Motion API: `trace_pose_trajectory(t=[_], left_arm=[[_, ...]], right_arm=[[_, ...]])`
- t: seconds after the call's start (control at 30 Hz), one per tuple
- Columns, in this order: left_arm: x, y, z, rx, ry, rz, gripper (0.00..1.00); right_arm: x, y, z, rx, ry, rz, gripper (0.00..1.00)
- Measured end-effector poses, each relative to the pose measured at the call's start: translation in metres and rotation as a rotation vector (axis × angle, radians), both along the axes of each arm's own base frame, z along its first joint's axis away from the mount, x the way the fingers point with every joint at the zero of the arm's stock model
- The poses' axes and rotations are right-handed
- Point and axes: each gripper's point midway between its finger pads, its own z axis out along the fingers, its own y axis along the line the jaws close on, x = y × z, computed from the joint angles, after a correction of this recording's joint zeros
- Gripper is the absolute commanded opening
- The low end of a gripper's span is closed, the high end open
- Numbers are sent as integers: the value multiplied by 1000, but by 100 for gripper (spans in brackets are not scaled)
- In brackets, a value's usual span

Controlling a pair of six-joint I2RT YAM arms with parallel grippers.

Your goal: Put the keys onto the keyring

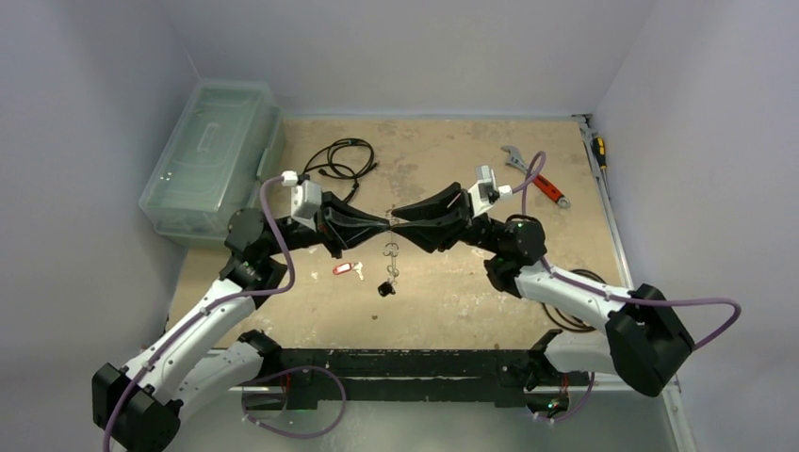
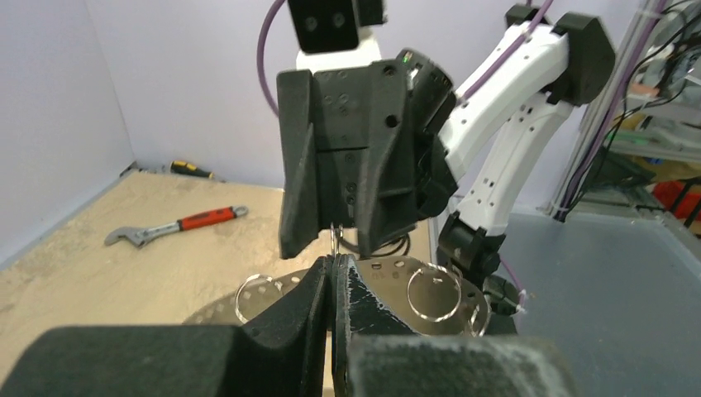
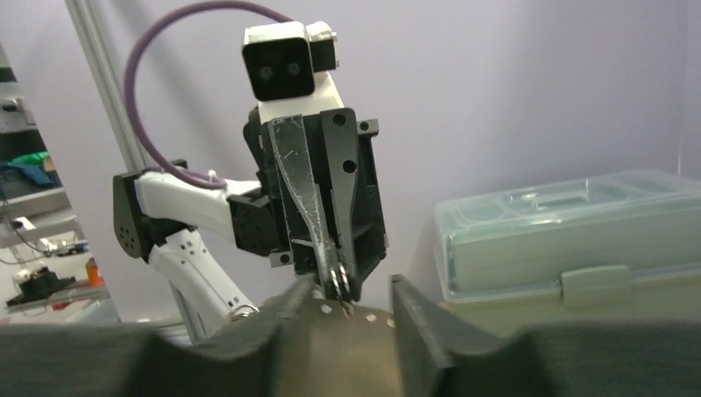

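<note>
I have two claws meeting tip to tip above the table. My left claw (image 2: 335,277) is pinched narrow on the thin wire of the one keyring (image 1: 392,252), which hangs straight down below the tips. My right claw (image 3: 343,318) faces it with its fingers spread apart on either side of that wire.

I count two keys. One dark-headed key (image 1: 386,288) sits at the bottom of the loop, under both claws; I cannot tell if it touches the table. One red-tagged key (image 1: 343,269) lies below my left claw.

Beyond my right claw lies one red-handled wrench (image 2: 178,225). Behind my left claw are one clear plastic box (image 3: 570,240) and one coiled black cable (image 1: 341,158).
</note>
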Motion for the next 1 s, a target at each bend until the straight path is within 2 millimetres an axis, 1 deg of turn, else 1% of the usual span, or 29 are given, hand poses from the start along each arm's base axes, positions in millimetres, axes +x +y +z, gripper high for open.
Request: trace_pose_trajectory(t=[0.1, 0.2, 0.33, 0.43, 0.6, 0.7, 0.8, 0.9, 1.0], left_arm=[[5, -1, -9, 44, 6, 26, 0], [12, 1, -22, 89, 27, 68, 0], [23, 7, -36, 152, 44, 146, 0], [35, 14, -47, 216, 67, 229, 0], [54, 31, -71, 316, 113, 378, 0], [67, 49, -85, 372, 143, 507, 0], [84, 74, -95, 423, 160, 675, 0], [96, 97, -103, 470, 174, 815, 0], [104, 114, -109, 506, 186, 911, 0]], right_arm=[[2, 1, -2, -43, -13, -31, 63], [3, 0, -3, -88, -32, -73, 71], [14, -8, -2, -141, -48, -185, 77], [24, -13, -4, -181, -46, -265, 78], [57, -17, -21, -288, 20, -417, 77], [76, -18, -41, -369, 82, -487, 77], [91, -18, -71, -461, 152, -533, 74], [99, -15, -102, -559, 208, -537, 72], [100, -9, -135, -656, 243, -501, 72]])
